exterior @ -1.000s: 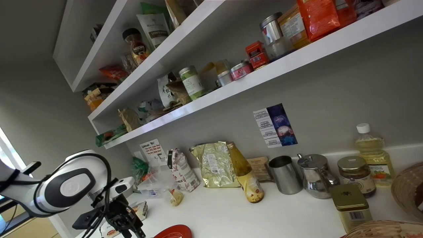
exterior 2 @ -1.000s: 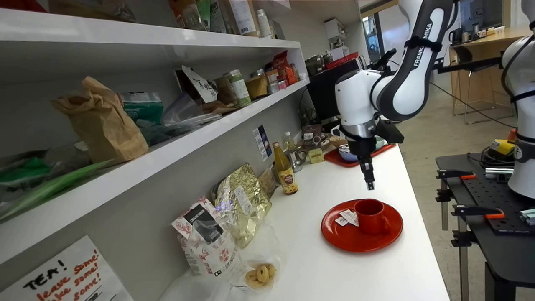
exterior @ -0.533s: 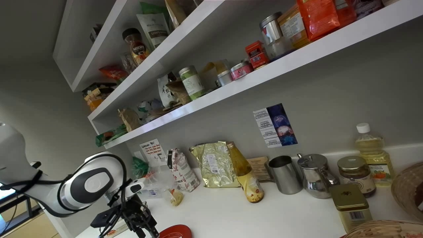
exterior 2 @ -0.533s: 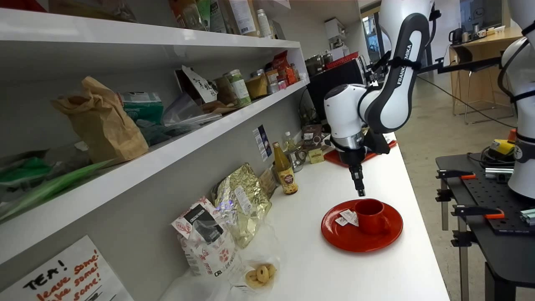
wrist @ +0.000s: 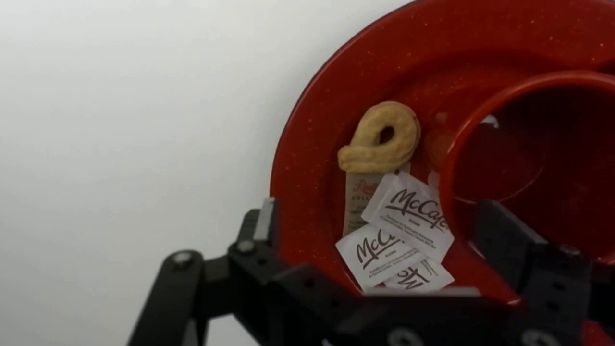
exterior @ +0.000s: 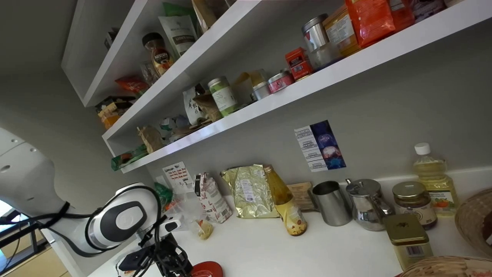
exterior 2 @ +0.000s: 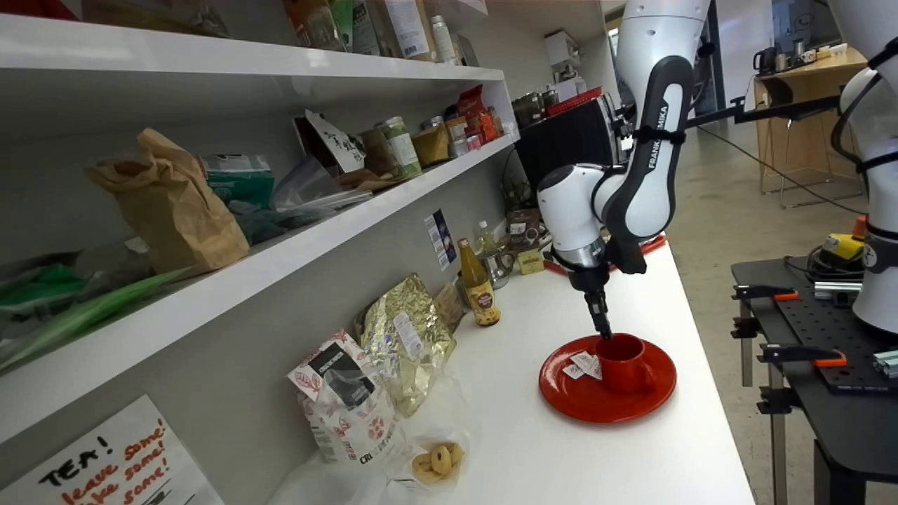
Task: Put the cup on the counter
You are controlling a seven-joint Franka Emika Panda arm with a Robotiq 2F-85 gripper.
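One red cup (exterior 2: 623,368), one gripper (wrist: 382,223) with fingers spread

The cup stands upright on a red plate (exterior 2: 577,402), which lies on the white counter (exterior 2: 512,407). The gripper points down over the plate, its two fingers well apart; in the wrist view one fingertip overlaps the cup's rim (whether it touches, I cannot tell). Beside the cup lie paper packets (wrist: 408,214) with McCafé lettering and a looped biscuit (wrist: 377,156).
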